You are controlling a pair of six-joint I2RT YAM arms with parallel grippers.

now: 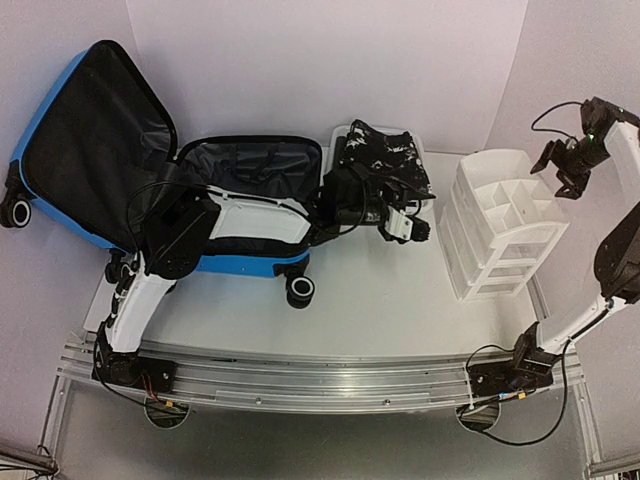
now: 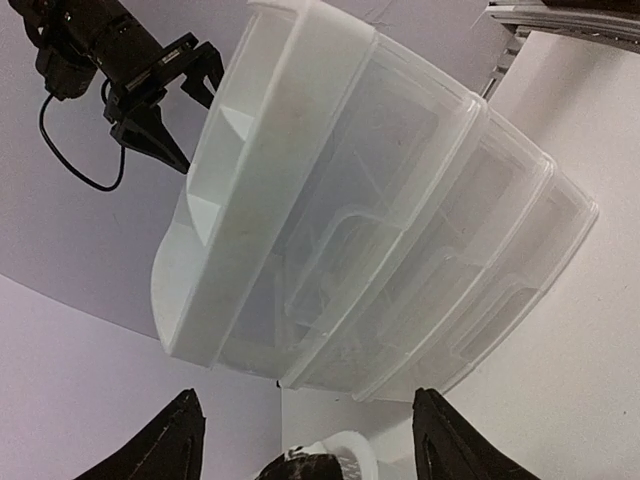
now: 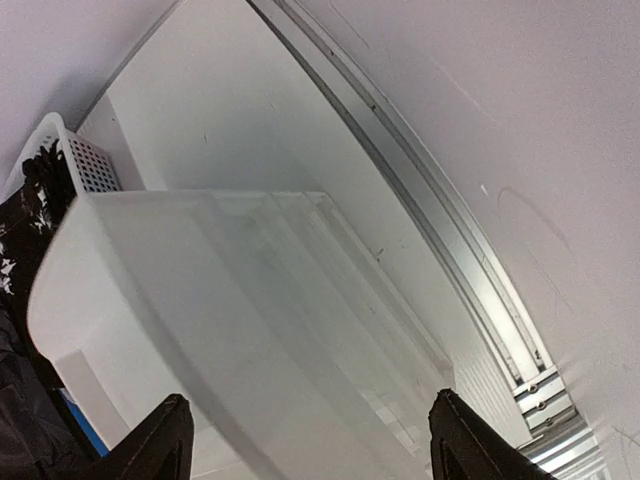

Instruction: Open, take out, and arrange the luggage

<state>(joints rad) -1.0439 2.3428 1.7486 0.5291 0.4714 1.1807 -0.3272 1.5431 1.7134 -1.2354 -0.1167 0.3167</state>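
The blue luggage (image 1: 245, 262) lies open at the left; its lid (image 1: 90, 140) leans back and the black-lined base (image 1: 250, 165) faces up. A blue sliver of it shows in the right wrist view (image 3: 85, 425). My left gripper (image 1: 420, 229) reaches past the luggage and hovers by the front of a white basket, open and empty (image 2: 310, 445). My right gripper (image 1: 560, 172) hangs high at the far right, beside the white organizer, open and empty (image 3: 315, 445).
A white perforated basket (image 1: 340, 135) behind the left gripper holds a black-and-white garment (image 1: 385, 150). A white compartmented organizer (image 1: 500, 220) stands at the right; it fills both wrist views (image 2: 380, 230) (image 3: 230, 320). A metal rail (image 1: 320, 385) runs along the near edge.
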